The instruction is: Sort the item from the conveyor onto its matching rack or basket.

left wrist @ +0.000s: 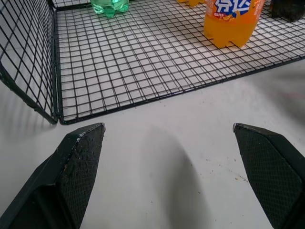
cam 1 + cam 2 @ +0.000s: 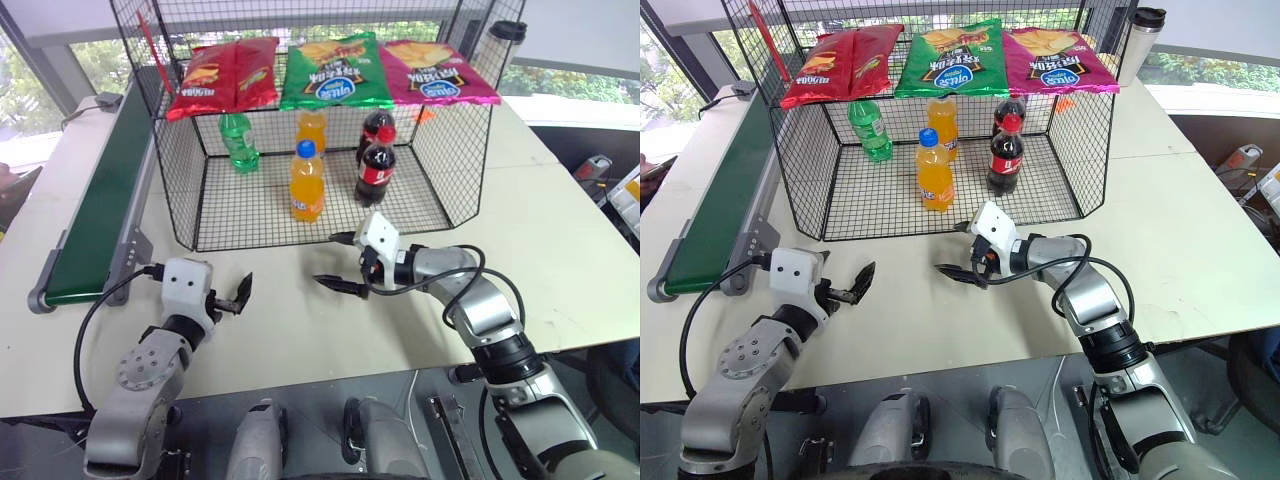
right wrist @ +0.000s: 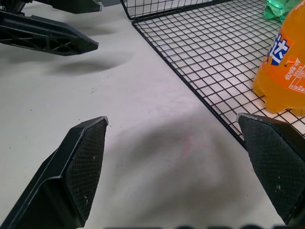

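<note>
The item is out of view; the dark-green conveyor (image 2: 100,200) along the left of the table carries nothing on the stretch I see. The black wire-mesh basket (image 2: 180,190) stands mid-table with its open side facing me. My left gripper (image 2: 232,297) hovers open and empty above the table in front of the basket's left corner. My right gripper (image 2: 340,262) is open and empty too, just before the basket's front edge, pointing left toward the other gripper. The left gripper (image 3: 47,36) shows in the right wrist view as well.
Inside the basket stand a green bottle (image 2: 238,140) without a yellow cap, two orange bottles (image 2: 306,182), and two cola bottles (image 2: 376,165). Three chip bags (image 2: 335,70) lie on its upper shelf. A cup (image 2: 505,40) stands at the back right.
</note>
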`<action>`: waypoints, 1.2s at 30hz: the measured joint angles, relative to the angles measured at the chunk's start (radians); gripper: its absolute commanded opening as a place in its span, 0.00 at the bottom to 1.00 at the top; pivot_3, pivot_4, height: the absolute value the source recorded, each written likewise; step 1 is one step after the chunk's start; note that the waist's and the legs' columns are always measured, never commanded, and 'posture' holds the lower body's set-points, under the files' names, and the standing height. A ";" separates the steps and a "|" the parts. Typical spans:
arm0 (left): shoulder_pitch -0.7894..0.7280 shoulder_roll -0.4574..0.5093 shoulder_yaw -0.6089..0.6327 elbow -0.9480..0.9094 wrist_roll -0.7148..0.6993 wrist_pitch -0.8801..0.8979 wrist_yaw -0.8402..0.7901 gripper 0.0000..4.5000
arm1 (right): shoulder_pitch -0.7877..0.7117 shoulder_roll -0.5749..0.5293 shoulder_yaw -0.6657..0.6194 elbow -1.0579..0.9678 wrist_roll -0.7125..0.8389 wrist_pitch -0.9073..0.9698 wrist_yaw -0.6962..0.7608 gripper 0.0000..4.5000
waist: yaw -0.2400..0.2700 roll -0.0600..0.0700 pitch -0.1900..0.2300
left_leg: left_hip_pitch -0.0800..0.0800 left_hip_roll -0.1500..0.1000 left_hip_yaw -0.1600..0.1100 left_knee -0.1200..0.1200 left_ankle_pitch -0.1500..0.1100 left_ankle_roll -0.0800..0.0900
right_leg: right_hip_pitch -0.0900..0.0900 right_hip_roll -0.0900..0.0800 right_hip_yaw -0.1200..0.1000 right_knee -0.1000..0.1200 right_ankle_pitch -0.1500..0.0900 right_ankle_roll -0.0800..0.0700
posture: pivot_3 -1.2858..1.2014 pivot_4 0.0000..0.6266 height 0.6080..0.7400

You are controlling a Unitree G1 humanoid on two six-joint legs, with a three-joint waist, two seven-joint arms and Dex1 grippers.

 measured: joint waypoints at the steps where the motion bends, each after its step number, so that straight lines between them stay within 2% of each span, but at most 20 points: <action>1: 0.000 0.000 0.000 0.000 0.000 -0.001 0.000 1.00 | 0.000 0.000 0.000 0.000 0.000 0.000 0.002 1.00 | 0.000 0.000 0.000 | 0.000 0.000 0.000 0.000 0.000 0.000 | 0.000 0.000 0.000 0.000 0.000 0.000 | 0.52 0.24 1.00; 8: 0.020 -0.004 0.028 -0.050 -0.006 0.009 0.015 1.00 | -0.002 0.001 0.002 0.002 0.000 -0.010 0.021 1.00 | -0.001 0.000 0.000 | 0.000 0.000 0.000 0.000 0.000 0.000 | 0.000 0.000 0.000 0.000 0.000 0.000 | 0.52 0.24 1.00; 12: 0.071 -0.030 0.152 -0.138 -0.038 0.031 0.047 1.00 | -0.008 0.001 0.002 0.018 0.005 -0.021 0.045 1.00 | -0.003 0.000 0.000 | 0.000 0.000 0.000 0.000 0.000 0.000 | 0.000 0.000 0.000 0.000 0.000 0.000 | 0.52 0.24 1.00; 15: 0.112 -0.051 0.301 -0.190 -0.105 0.048 0.057 1.00 | -0.015 0.003 0.002 0.018 0.020 -0.035 0.071 1.00 | -0.003 0.000 0.000 | 0.000 0.000 0.000 0.000 0.000 0.000 | 0.000 0.000 0.000 0.000 0.000 0.000 | 0.52 0.24 1.00; 22: 0.145 -0.038 0.523 -0.167 -0.207 0.066 0.064 1.00 | -0.018 0.036 -0.001 0.003 0.100 -0.012 0.114 1.00 | 0.000 0.000 0.000 | 0.000 0.000 0.000 0.000 0.000 0.000 | 0.000 0.000 0.000 0.000 -0.002 -0.003 | 0.52 0.24 1.00; 28: 0.137 -0.020 0.580 -0.111 -0.259 0.069 0.065 1.00 | -0.041 0.059 -0.018 -0.022 0.160 0.029 0.106 1.00 | -0.001 0.000 0.000 | 0.000 0.000 0.000 0.000 0.000 0.000 | 0.000 0.000 0.000 0.000 -0.002 -0.003 | 0.52 0.24 1.00; 36: 0.126 0.006 0.590 -0.047 -0.269 0.065 0.066 1.00 | -0.037 0.036 -0.020 -0.025 0.155 0.020 0.105 1.00 | -0.001 0.000 0.000 | 0.000 0.000 0.000 0.000 0.000 0.000 | 0.000 0.000 0.000 0.000 -0.002 -0.003 | 0.52 0.24 1.00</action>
